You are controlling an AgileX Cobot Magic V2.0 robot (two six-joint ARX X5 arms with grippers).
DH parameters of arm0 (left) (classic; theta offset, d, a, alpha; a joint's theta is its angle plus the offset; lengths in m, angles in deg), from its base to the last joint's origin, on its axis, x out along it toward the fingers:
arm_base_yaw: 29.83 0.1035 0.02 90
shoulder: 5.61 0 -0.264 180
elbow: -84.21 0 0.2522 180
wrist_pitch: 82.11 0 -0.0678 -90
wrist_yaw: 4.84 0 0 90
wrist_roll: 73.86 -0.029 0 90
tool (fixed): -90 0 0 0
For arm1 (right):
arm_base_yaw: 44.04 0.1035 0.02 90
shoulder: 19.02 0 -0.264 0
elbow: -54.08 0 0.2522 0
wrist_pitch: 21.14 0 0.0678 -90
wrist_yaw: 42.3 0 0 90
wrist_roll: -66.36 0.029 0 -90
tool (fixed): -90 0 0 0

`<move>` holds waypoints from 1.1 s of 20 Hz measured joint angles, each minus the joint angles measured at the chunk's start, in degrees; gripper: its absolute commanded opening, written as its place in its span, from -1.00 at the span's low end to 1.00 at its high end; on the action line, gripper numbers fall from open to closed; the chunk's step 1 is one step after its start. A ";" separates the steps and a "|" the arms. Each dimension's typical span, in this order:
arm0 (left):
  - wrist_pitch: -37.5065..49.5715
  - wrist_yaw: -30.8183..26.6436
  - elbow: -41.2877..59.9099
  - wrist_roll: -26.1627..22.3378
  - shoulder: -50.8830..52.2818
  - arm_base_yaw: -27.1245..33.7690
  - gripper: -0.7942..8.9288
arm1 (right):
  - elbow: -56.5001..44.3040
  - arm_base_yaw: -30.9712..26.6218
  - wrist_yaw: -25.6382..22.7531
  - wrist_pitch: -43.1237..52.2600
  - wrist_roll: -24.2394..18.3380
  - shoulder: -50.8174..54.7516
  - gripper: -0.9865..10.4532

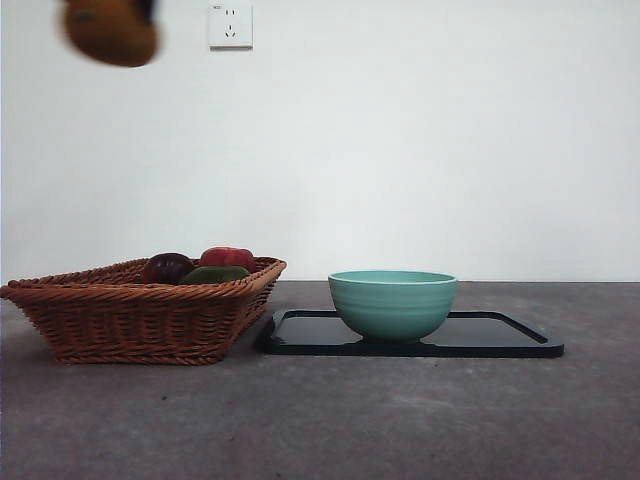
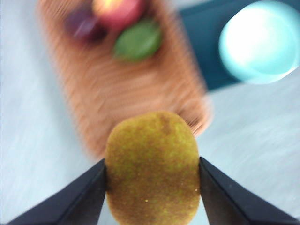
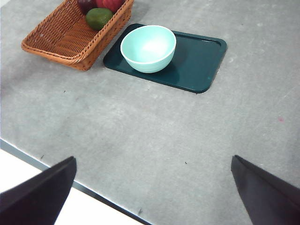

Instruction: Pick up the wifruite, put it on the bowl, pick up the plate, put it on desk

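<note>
Both black jaws of the left gripper (image 2: pixel 152 171) press against the sides of the fruit (image 2: pixel 151 168), closed on it across its narrower width. That fruit is a fuzzy, brownish-yellow oval, and in the left wrist view its long axis runs along the line of the jaws, one end pointing out past the jaw tips. It hangs in the air high above the wicker basket (image 2: pixel 126 89); in the front view it shows as an orange-brown blob (image 1: pixel 110 32) at the top left corner, well above the basket (image 1: pixel 140 310).

Inside the basket lie a dark purple fruit (image 1: pixel 166 267), a red fruit (image 1: pixel 228 258) and a green fruit (image 1: pixel 214 274), bunched at one end.

Just beside the basket sits a dark rectangular tray (image 1: pixel 500 335) on the grey desk (image 1: pixel 330 420). On the tray, at the end nearer the basket, stands the pale teal bowl (image 1: pixel 393 303), upright, nothing showing inside it (image 3: pixel 148 48).

Well back from all this, the right gripper (image 3: pixel 152 187) hovers near the desk's edge, its jaws spread wide apart and holding nothing.
</note>
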 measured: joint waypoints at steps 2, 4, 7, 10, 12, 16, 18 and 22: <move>1.79 0.00 9.42 0.87 5.57 2.51 -0.33 | 0.00 0.00 0.02 0.00 0.15 0.00 0.13; 9.18 0.02 16.79 2.43 10.19 4.46 -0.33 | 0.00 0.00 0.17 -0.02 0.22 0.00 0.13; 14.36 0.57 23.85 3.96 12.28 6.40 -0.33 | 0.00 0.00 0.17 -0.02 0.26 0.00 0.13; 21.31 4.31 29.14 4.90 10.08 6.62 -0.33 | 0.00 0.00 0.17 -0.02 0.26 0.00 0.13; 25.53 4.50 29.53 5.29 7.69 6.62 -0.33 | 0.00 0.00 0.17 -0.02 0.28 0.00 0.13; 31.87 4.55 29.48 5.88 1.20 6.73 -0.33 | 0.00 0.00 0.17 -0.04 0.55 0.00 0.13; 34.29 4.57 29.33 5.92 -2.47 6.84 -0.33 | 0.00 0.00 0.15 -0.13 0.66 0.00 0.13; 38.69 4.57 28.39 6.08 -8.57 7.02 -0.33 | 0.00 0.00 0.15 -0.22 0.66 0.00 0.13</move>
